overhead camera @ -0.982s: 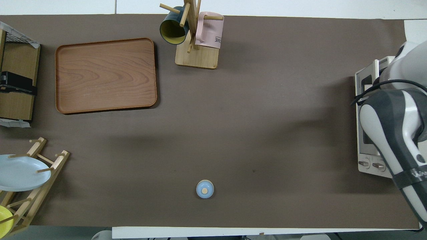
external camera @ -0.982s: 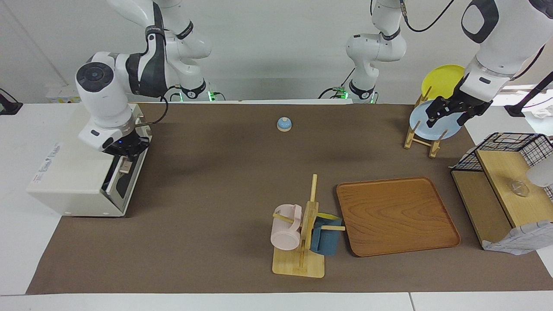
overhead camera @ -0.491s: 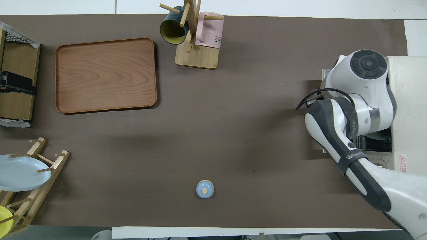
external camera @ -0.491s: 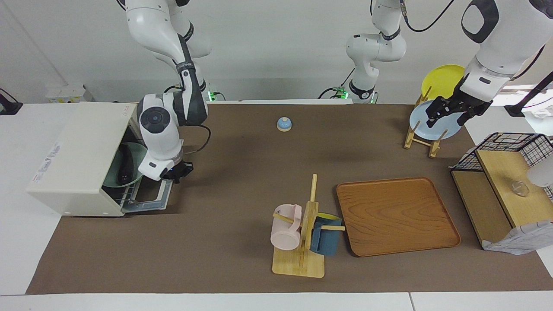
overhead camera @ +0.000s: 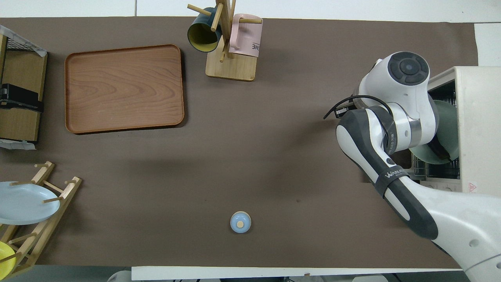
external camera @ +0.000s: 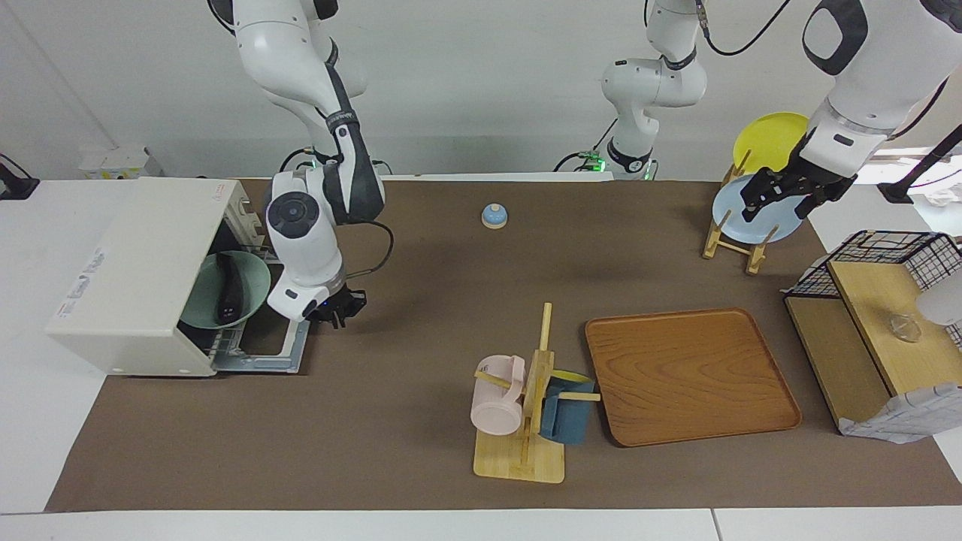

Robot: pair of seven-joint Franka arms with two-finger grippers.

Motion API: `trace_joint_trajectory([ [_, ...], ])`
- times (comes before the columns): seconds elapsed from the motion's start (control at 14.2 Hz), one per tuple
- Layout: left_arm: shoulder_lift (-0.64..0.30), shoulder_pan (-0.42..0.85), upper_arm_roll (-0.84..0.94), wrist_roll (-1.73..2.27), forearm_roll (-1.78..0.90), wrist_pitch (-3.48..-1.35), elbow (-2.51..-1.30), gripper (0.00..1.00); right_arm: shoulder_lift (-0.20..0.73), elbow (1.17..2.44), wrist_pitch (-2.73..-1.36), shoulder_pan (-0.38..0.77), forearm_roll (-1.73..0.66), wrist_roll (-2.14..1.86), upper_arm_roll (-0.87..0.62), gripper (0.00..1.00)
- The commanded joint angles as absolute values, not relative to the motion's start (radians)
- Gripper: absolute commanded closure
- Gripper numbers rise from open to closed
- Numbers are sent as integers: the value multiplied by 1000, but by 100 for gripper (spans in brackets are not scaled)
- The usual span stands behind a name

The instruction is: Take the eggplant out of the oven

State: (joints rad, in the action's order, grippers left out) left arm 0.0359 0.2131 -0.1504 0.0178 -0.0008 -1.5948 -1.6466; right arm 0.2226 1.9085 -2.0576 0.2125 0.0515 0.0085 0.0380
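The eggplant (external camera: 228, 288) lies in a pale green bowl (external camera: 255, 289) on the wire rack inside the oven (external camera: 143, 270), which stands at the right arm's end of the bench (external camera: 421, 315) with its door (external camera: 279, 347) dropped flat in front of it. In the facing view the right end effector (external camera: 340, 306) hangs low just past the door's outer edge, apart from the bowl and the eggplant, carrying nothing; whether its fingers are apart or together cannot be told. The left end effector (external camera: 778, 197) waits up over the light blue plate (external camera: 751, 222) in the wooden plate rack (external camera: 733, 240), with a yellow plate (external camera: 770, 139) in the same rack nearer to the robots; its fingers too cannot be told. A small blue bell (external camera: 494, 216) sits mid-bench near the robots, and farther out stand a mug tree (external camera: 526, 421) and a wooden tray (external camera: 688, 376). In the overhead view the right arm covers much of the oven's (overhead camera: 475, 125) mouth; the green bowl (overhead camera: 446, 129) shows at the opening with a dark sliver of the eggplant (overhead camera: 442, 150) at its edge. The tray (overhead camera: 123, 88) and the bell (overhead camera: 240, 222) lie well apart from the oven.
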Motion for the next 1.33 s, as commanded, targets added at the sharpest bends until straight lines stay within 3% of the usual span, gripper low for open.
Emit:
trace_joint_trajectory([
  [0.0,49,210,-150,15,2,-1580,-1654,0,127,1927,-1930,97,29,-14,49,47],
  [0.28,49,209,-150,15,2,-1580,-1655,0,100,1989,-1911,26,54,-52,51,46],
  [0.7,49,209,-150,15,2,-1580,-1654,0,77,2114,-2065,-5,104,-86,49,52],
  [0.77,49,210,-150,15,2,-1580,-1654,0,84,2115,-2080,-8,132,-100,49,60],
  [0.91,49,210,-150,15,2,-1580,-1654,0,87,2112,-2085,0,237,-144,45,93],
  [0.98,49,212,-150,15,2,-1580,-1654,0,87,2108,-2082,5,262,-143,37,99],
  [1.12,49,210,-150,17,2,-1580,-1654,0,90,2094,-2071,76,268,-121,37,100],
  [1.26,49,207,-152,17,3,-1578,-1657,0,126,1999,-1981,174,270,-13,34,100],
])
